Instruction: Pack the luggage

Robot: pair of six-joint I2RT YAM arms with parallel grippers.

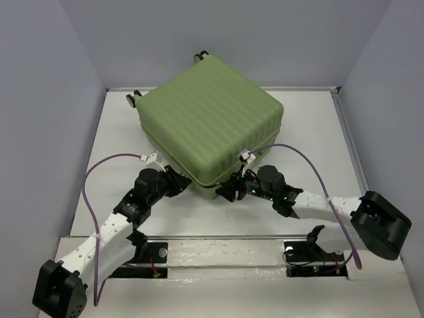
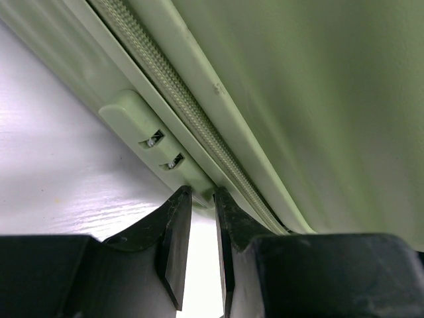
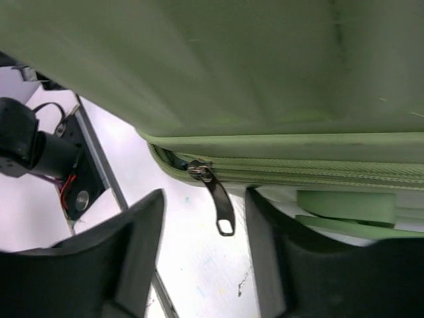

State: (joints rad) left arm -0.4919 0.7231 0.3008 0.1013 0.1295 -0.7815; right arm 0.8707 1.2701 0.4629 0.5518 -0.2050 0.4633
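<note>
The white worktop (image 1: 311,132) carries the luggage (image 1: 212,126), which lies closed and flat at its middle, wheels (image 1: 134,98) toward the back wall. The left fingers (image 2: 173,228) stand close together with a slim gap, tips at the luggage's lower rim; whether they pinch it I cannot tell. The right fingers (image 3: 136,232) are spread either side of the hanging zipper pull (image 3: 222,205), not touching it.
</note>
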